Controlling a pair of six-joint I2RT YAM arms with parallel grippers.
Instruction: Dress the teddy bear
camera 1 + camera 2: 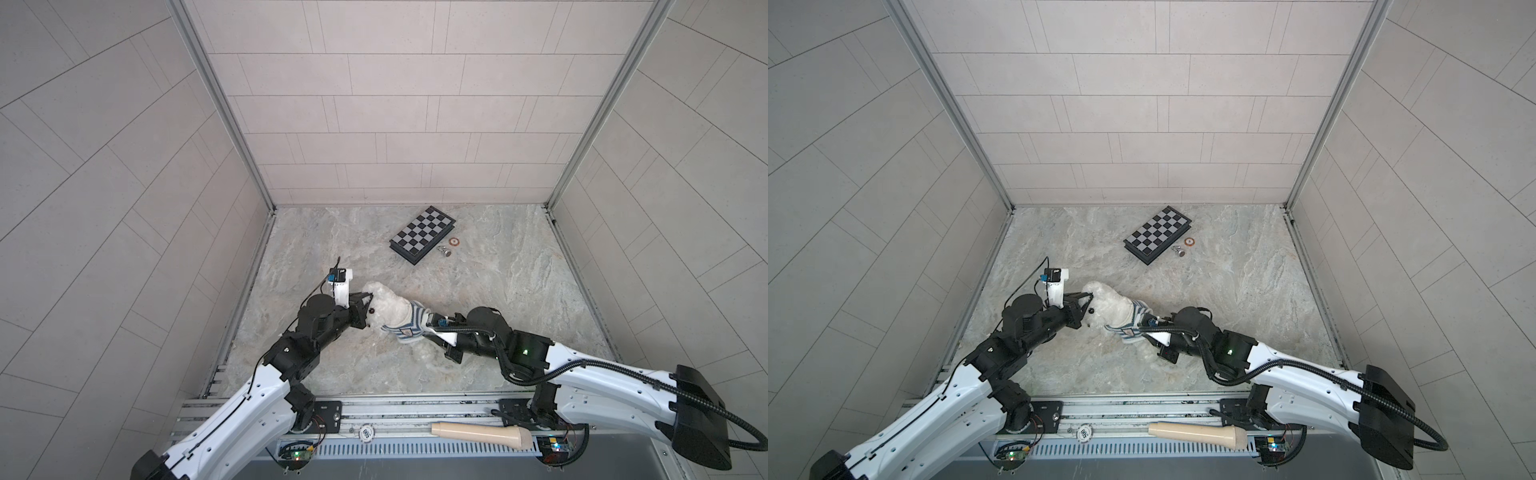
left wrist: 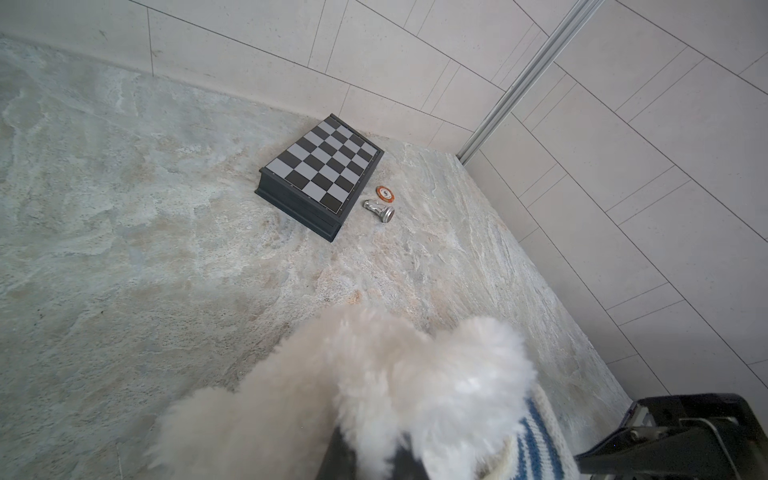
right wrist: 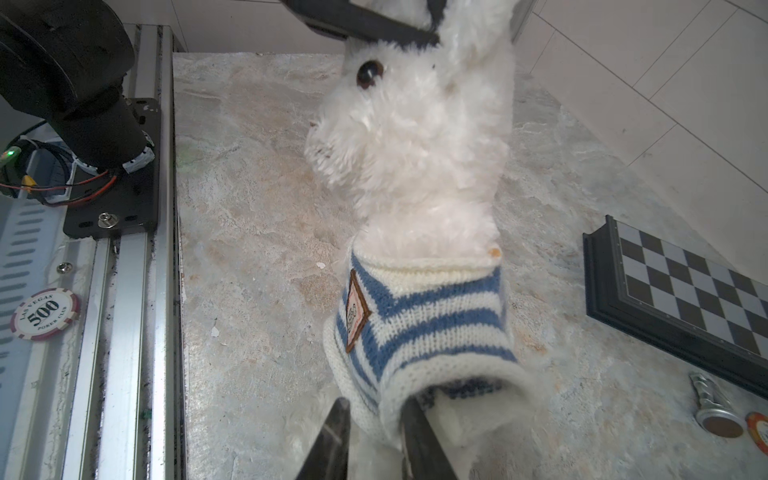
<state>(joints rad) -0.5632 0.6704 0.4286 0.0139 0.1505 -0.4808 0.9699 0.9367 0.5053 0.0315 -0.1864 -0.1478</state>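
The teddy bear (image 1: 388, 306) runs lengthwise straight ahead of the right gripper (image 3: 376, 405), whose jaws stand apart astride the hem of the striped shirt (image 3: 419, 307), seemingly not pinching it, to the left gripper (image 1: 366, 311), clamped on its head.

My left arm (image 1: 249, 392) comes in from near left, elbow bent, wrist pointing right. Left gripper (image 1: 368, 311): jaws pinched nearly closed on the teddy bear (image 1: 390, 305) at its head. My right arm (image 1: 582, 365) comes from near right, forearm low, wrist pointing left. Right gripper (image 3: 374, 405): jaws a little apart.
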